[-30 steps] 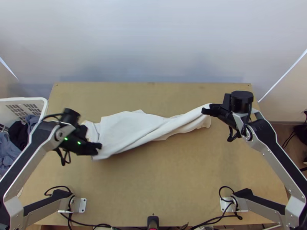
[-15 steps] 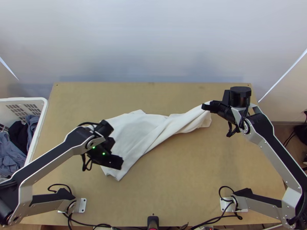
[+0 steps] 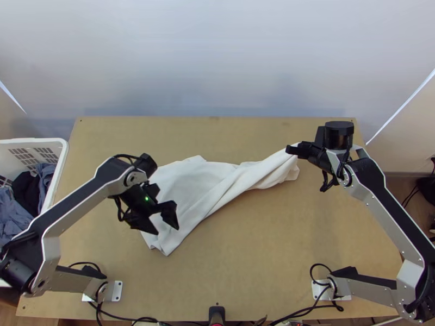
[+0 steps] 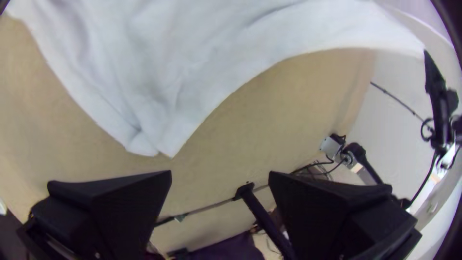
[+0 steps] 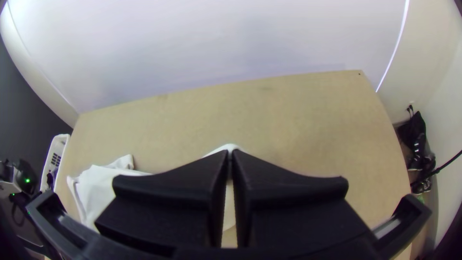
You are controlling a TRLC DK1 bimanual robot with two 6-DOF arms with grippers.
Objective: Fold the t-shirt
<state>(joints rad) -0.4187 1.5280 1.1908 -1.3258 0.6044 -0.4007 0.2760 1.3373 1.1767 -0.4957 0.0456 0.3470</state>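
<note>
Left tool is hanging over the wide end of the white t-shirt, its fingers standing wide apart and pinching nothing. A loose corner is lying just past those fingertips, towards the near edge of the bench. Right tool is pressing its fingers together on the opposite end of the cloth, keeping that end pinched. Between the two tools, fabric is narrowing into a long, slanting, twisted run; beneath the left tool it is spreading broader, with creases.

Progress: judging early. No neat fold is showing; the shirt is lying part spread, part gathered. Remaining: untwisting, flattening, then all folding. Left tool is probably needing a grip on the loose corner; pulling against the right tool may be tightening the twist.
</note>
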